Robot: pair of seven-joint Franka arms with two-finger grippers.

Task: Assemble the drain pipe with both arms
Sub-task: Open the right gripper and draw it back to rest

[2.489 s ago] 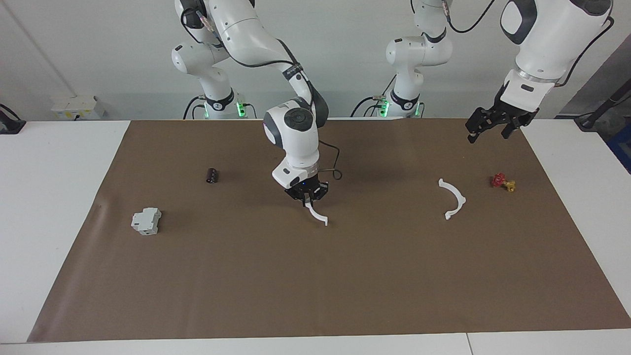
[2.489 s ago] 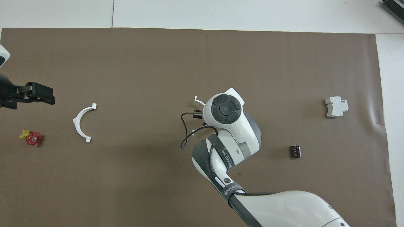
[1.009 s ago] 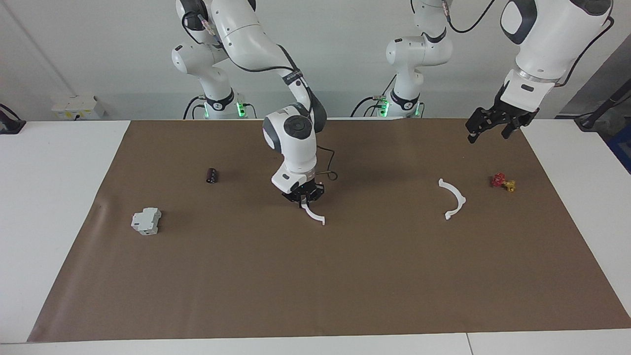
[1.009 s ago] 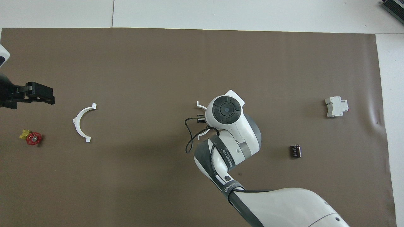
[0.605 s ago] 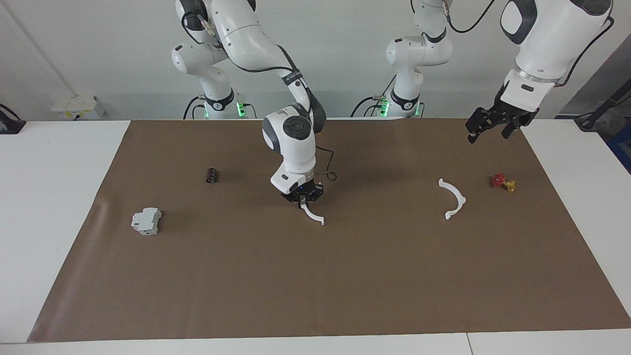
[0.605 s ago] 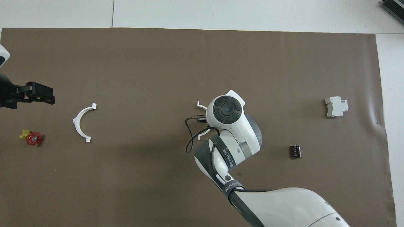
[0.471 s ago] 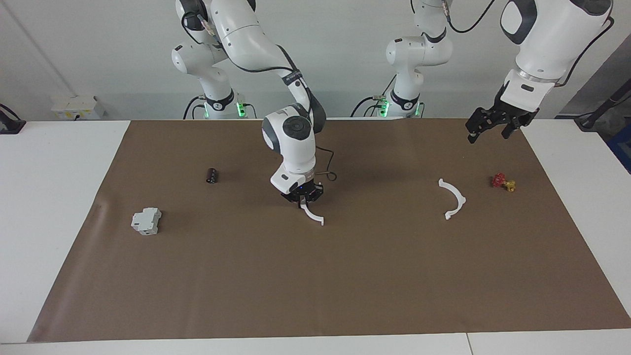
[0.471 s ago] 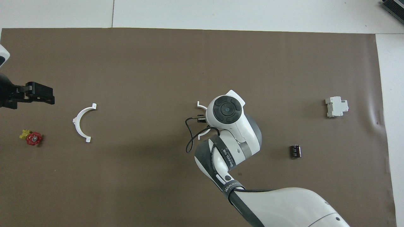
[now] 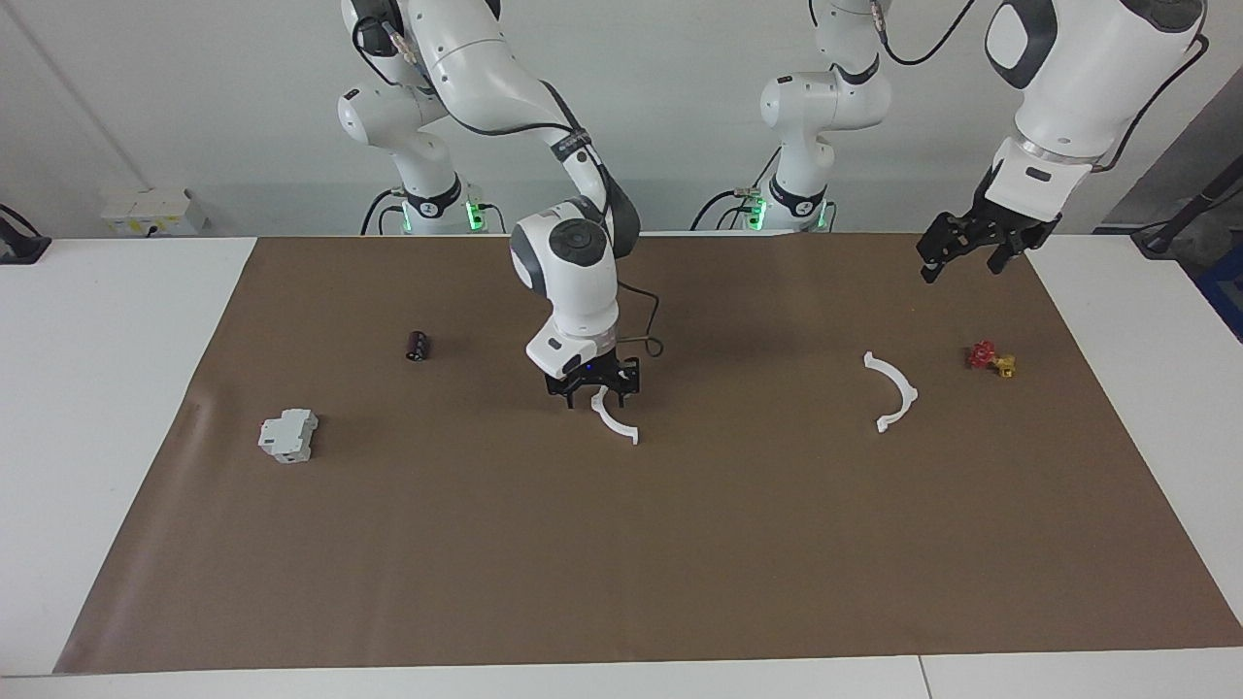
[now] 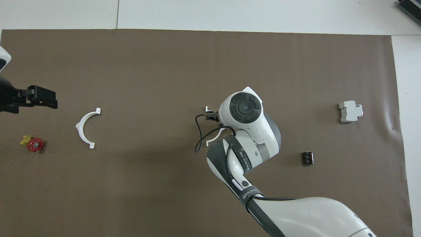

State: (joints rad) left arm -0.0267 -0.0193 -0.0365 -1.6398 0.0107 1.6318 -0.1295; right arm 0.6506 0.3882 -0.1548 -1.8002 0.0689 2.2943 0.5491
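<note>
Two white arcs (image 9: 616,421) (image 9: 893,391), flat, well apart

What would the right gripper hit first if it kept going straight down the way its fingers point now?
Most likely the white arc lying on the brown mat at mid-table. The right gripper, jaws open, points down just above that arc's nearer end. Depth is hard to judge, so one fingertip might touch the mat first.

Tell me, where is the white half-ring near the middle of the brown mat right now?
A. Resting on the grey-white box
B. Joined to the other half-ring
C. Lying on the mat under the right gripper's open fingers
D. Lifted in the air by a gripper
C: the half-ring lies flat on the mat, with the right gripper open just above it.
</note>
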